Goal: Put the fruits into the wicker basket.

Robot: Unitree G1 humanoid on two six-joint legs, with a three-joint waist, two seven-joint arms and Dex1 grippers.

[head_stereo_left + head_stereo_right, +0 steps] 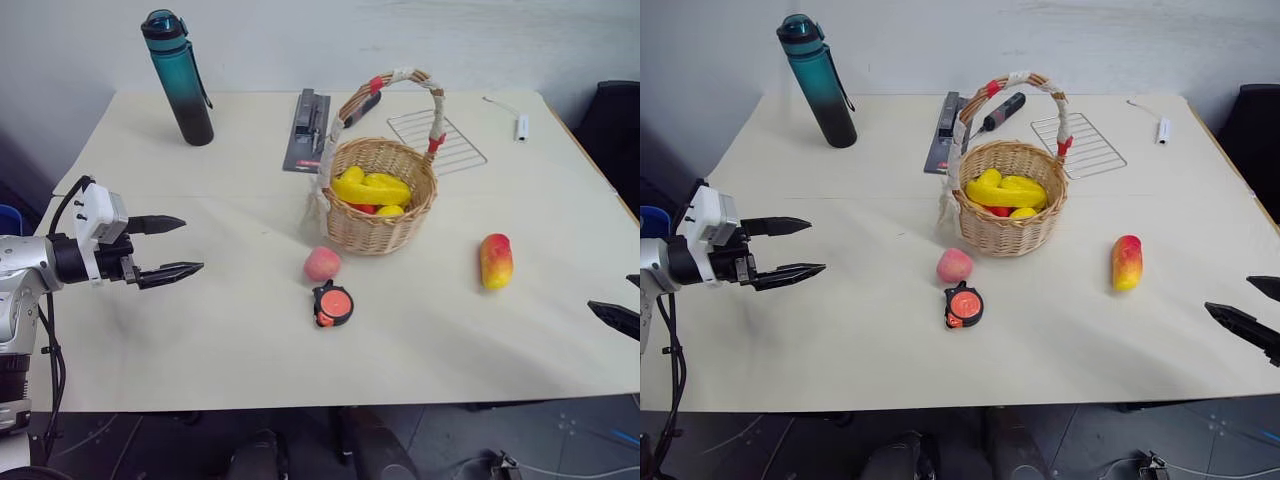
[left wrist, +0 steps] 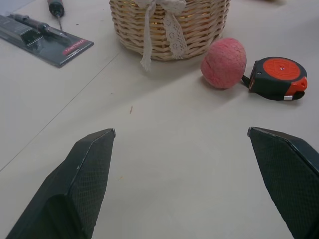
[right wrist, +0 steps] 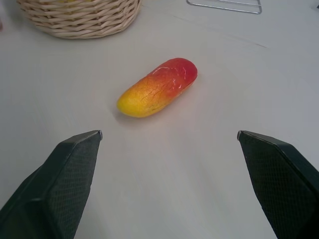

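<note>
Far left, the left gripper (image 1: 172,247) hangs above the cream table (image 1: 200,330), its two black fingers spread wide apart with nothing between them, aimed across at the middle of the table. Behind it, near the back edge, a tall teal-to-black water bottle (image 1: 180,78) stands upright. Moving along, a flat grey tool package (image 1: 306,130) lies just behind the round tan wicker basket (image 1: 380,205), whose arched handle is wrapped in white cord with red bands; yellow fruit sits inside it already. In front of the basket, just beside its wall, rests the small round pink-orange peach (image 1: 322,264), and close in front of that lies the round orange-and-black tape measure (image 1: 333,304). A wire rack (image 1: 436,140) lies behind the basket to the right. Further right, well apart from the basket, the oblong mango (image 1: 496,260) lies on the bare table, red end away, yellow end near. At the far right edge, the right gripper (image 1: 1255,307) points toward the mango, fingers wide apart, empty.
</note>
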